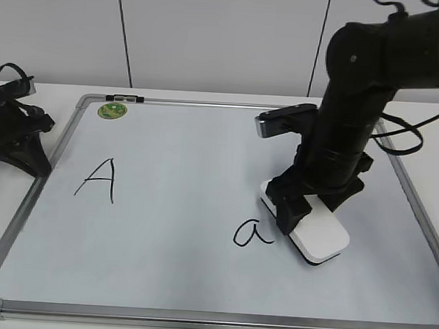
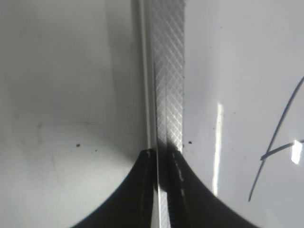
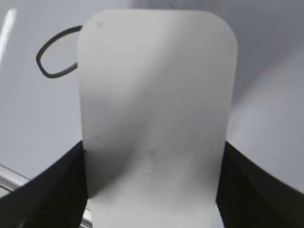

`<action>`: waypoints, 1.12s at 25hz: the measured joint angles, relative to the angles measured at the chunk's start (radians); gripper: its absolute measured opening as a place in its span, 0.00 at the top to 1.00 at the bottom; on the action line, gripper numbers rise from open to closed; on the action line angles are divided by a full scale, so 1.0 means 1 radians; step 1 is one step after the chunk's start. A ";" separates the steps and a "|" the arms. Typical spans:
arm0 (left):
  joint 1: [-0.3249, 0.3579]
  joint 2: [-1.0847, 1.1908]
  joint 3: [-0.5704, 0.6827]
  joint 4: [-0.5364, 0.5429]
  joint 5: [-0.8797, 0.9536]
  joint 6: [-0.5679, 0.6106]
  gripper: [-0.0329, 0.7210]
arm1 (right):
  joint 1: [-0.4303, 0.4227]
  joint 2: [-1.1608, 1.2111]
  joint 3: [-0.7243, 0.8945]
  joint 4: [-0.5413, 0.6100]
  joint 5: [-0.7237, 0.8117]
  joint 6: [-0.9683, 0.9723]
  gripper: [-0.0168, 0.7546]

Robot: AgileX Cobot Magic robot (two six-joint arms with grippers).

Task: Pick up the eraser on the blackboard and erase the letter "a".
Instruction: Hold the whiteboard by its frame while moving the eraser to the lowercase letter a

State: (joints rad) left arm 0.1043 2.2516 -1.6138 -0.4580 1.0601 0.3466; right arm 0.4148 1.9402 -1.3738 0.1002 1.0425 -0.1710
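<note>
The right gripper (image 1: 304,202) pinches the white eraser (image 1: 316,231) across its sides, flat on the blackboard (image 1: 197,282) toward the front right corner, the letter "a" (image 1: 252,232) just left of it.

You get bright even exterior light, glare streaks right of centre on the blackboard (image 2: 228,71) in your left wrist view, soft-focus eraser (image 3: 156,109) in your right.
</note>
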 joint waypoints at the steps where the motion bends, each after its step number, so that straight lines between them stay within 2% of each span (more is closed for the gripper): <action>1: 0.000 0.000 0.000 0.000 0.000 0.000 0.91 | 0.008 0.023 -0.017 -0.002 0.002 -0.003 0.27; 8: 0.000 0.000 0.000 -0.002 0.000 0.000 0.91 | 0.015 0.160 -0.136 -0.011 0.018 -0.015 0.27; 16: 0.000 0.000 0.000 -0.002 0.000 0.000 0.90 | 0.035 0.204 -0.184 -0.028 0.062 -0.017 0.27; 21: 0.000 0.000 0.000 0.000 -0.002 0.000 0.90 | 0.108 0.215 -0.190 -0.072 0.070 -0.017 0.27; 28: 0.000 0.000 -0.002 0.004 -0.002 0.000 0.90 | 0.245 0.217 -0.192 -0.052 0.073 -0.032 0.27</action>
State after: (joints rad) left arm 0.1043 2.2516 -1.6161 -0.4537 1.0584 0.3466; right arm 0.6599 2.1574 -1.5657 0.0481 1.1154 -0.2026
